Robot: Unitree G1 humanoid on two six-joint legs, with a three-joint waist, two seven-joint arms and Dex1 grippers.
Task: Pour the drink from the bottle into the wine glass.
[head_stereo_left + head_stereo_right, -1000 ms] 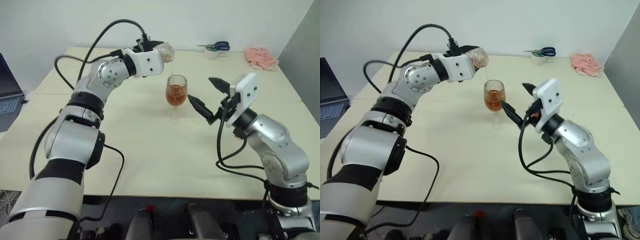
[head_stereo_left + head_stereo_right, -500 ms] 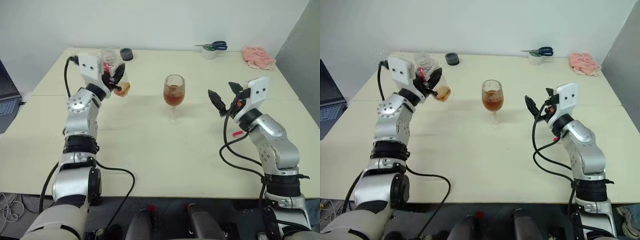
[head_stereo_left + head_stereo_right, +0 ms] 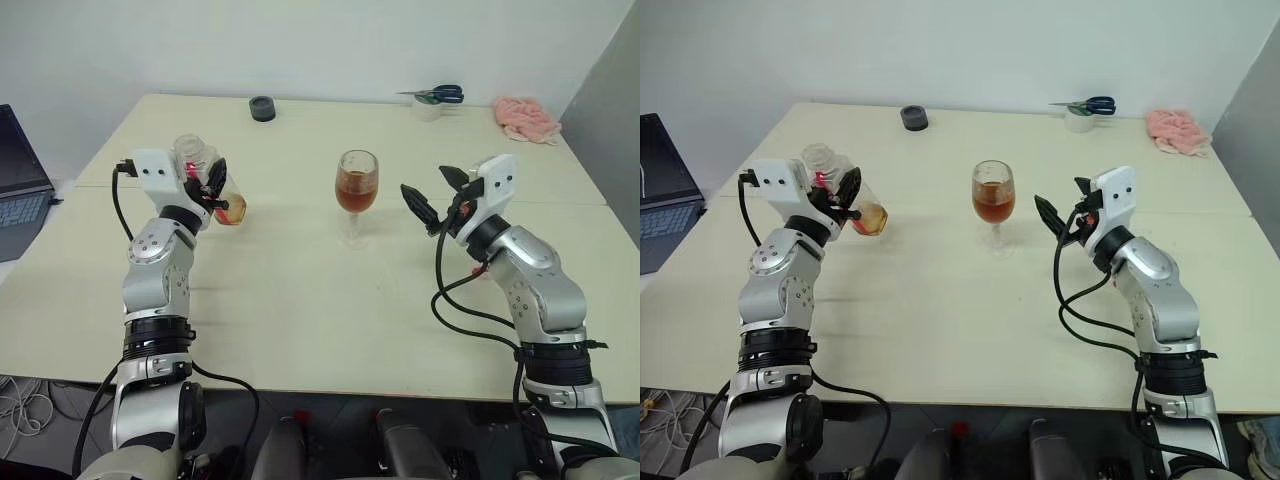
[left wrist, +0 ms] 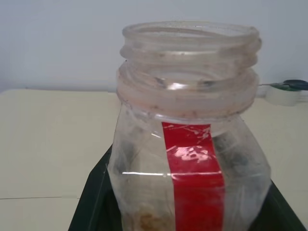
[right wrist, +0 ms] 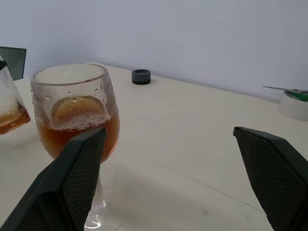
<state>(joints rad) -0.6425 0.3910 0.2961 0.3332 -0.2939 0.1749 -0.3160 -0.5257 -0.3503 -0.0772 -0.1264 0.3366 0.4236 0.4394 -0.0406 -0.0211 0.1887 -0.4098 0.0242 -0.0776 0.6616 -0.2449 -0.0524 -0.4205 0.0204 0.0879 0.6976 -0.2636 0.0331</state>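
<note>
Far left, off the table's edge: a laptop [image 3: 18, 190], well clear of the action. Next, the left gripper [image 3: 212, 187], clamped shut around the bottle [image 3: 215, 190], held above the table [image 3: 300, 300] left of the glass and leaning a little, mouth uppermost. No cap on the neck, as seen close up in the left wrist view. A small remnant of the drink [image 3: 230, 211] pooled in the bottle's lower corner. Risk here: any further tilt or a jolt on the way down, and that remnant slops out of the open mouth onto the tabletop. A hard or slanted set-down could also tip the light, near-empty bottle on release.

Behind, near the far edge: a small dark cap [image 3: 262, 107], apart from everything.

Centre: the wine glass [image 3: 357, 195], upright on its foot, roughly half full of amber liquid. Tall, narrow-footed, top-heavy now, so easily toppled by a brush to bowl or stem.

Right of it: the right gripper [image 3: 432, 196], fingers spread wide, empty, near the glass yet not touching. Main hazard: a careless sweep toward the centre striking the bowl.

Far right rear: scissors [image 3: 432, 94] on a roll of tape, and a pink cloth [image 3: 522, 114], out of the way.
</note>
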